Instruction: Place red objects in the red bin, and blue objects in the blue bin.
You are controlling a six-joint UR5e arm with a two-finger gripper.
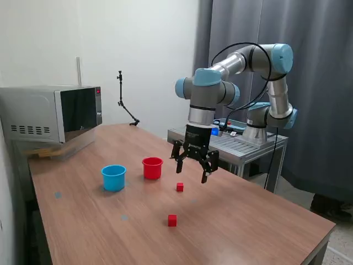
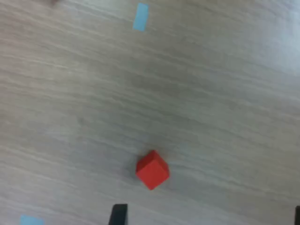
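Note:
Two small red cubes lie on the wooden table: one (image 1: pixel 180 187) just below and beside my gripper, the other (image 1: pixel 172 220) nearer the front edge. One red cube (image 2: pixel 152 169) also shows in the wrist view, lying on the table beyond my fingertips (image 2: pixel 118 214), nearer the left one. The red cup (image 1: pixel 153 168) and the light blue cup (image 1: pixel 113 178) stand upright side by side towards the exterior view's left. My gripper (image 1: pixel 192 169) hangs open and empty above the table, a little to the right of the red cup. No blue cubes are in view.
A microwave (image 1: pixel 52 114) stands at the table's far left corner. A metal stand (image 1: pixel 242 144) carrying the arm's base is behind the table. Small blue tape marks (image 2: pixel 140 17) are stuck to the table.

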